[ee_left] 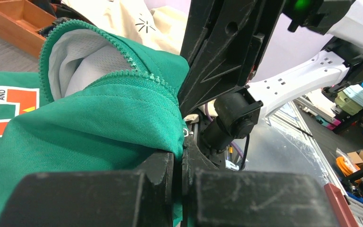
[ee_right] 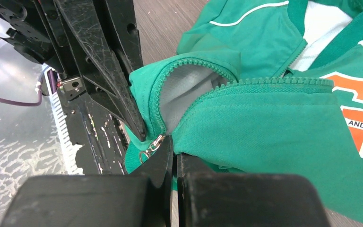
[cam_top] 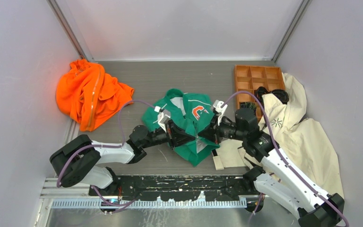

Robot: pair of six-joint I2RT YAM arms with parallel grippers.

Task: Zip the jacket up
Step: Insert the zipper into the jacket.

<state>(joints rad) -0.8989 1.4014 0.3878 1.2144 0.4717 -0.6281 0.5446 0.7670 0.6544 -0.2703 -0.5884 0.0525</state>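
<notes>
The green jacket [cam_top: 189, 124] with the orange-and-white chest patch [cam_top: 198, 111] lies mid-table, its bottom end lifted between my two grippers. My left gripper [cam_top: 183, 136] is shut on the jacket's green fabric [ee_left: 90, 127] at the lower front edge. My right gripper [cam_top: 206, 134] is shut on the facing edge [ee_right: 264, 123], right beside the silver zipper pull [ee_right: 152, 144]. The two grippers meet tip to tip. The zipper teeth [ee_right: 203, 71] gape open above, showing pale grey lining [ee_right: 184, 92]; the teeth and lining also show in the left wrist view [ee_left: 82, 56].
A bright orange garment [cam_top: 89, 92] lies at the back left. A cream coat [cam_top: 293, 127] lies at the right, partly over a wooden compartment tray [cam_top: 253, 78]. Walls enclose the table on three sides; a metal rail [cam_top: 146, 201] runs along the near edge.
</notes>
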